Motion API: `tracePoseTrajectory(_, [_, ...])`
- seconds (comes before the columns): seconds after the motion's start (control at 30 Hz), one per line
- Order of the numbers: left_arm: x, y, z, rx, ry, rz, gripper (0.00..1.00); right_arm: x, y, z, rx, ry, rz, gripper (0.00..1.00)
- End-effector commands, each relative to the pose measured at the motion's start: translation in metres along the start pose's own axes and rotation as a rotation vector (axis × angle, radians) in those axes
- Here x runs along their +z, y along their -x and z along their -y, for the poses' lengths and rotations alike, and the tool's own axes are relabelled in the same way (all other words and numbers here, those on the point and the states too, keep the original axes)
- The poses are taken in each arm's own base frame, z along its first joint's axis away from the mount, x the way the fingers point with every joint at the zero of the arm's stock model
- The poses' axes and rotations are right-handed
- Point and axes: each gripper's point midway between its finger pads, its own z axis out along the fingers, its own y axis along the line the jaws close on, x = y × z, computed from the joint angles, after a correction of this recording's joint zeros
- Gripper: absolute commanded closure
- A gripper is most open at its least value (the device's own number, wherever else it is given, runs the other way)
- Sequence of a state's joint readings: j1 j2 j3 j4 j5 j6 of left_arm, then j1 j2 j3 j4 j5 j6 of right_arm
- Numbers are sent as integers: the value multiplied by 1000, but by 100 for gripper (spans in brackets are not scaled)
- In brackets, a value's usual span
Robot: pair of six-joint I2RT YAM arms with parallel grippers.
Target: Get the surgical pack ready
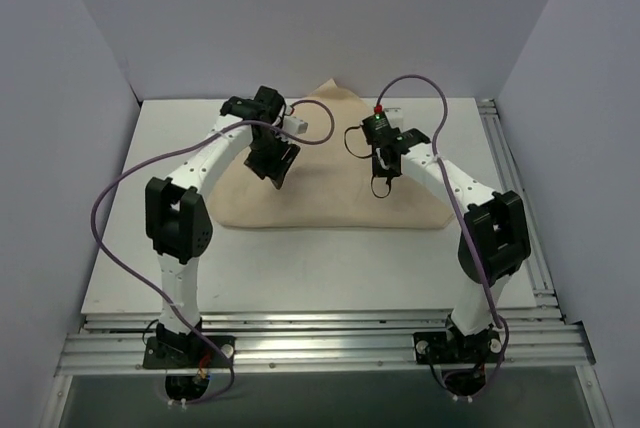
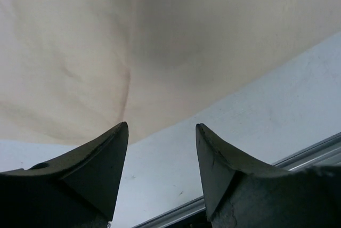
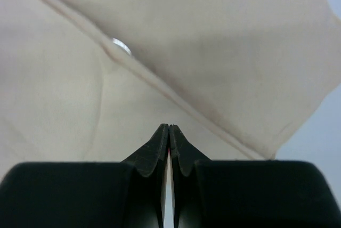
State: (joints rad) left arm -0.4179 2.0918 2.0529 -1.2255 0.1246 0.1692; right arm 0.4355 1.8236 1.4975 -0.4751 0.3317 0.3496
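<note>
Tan cloth bundle, folded triangular, far middle of the white table: soft, light, probably slippery, best pinched at a hemmed corner; left gripper spread and empty by its edge, right gripper pressed together on nothing above a fold

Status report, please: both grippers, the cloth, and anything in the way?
Left gripper open, empty, above cloth edge. Right gripper shut, empty, over the cloth. Cloth folded, lying on table. Nothing in the way.
</note>
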Motion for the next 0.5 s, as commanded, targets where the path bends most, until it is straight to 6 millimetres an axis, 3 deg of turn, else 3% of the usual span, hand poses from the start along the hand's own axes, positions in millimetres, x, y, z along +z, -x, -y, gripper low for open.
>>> tracePoseTrajectory(0.0, [2, -33, 27, 49, 4, -83, 37, -16, -40, 14, 11, -63, -53, 100])
tracePoseTrajectory(0.07, [10, -36, 26, 29, 29, -93, 37, -16, -61, 7, 41, -14, -86, 100])
tracePoseTrajectory(0.2, [32, -40, 12, -7, 109, -118, 39, -7, -82, 0, 50, 28, -113, 100])
tracePoseTrajectory(0.3, [49, -36, 7, -29, 130, -122, 41, 7, -92, -8, 66, 62, -134, 100])
tracePoseTrajectory(0.47, [73, -29, -4, -46, 173, -103, 43, 27, -92, -16, 119, 85, -131, 100])
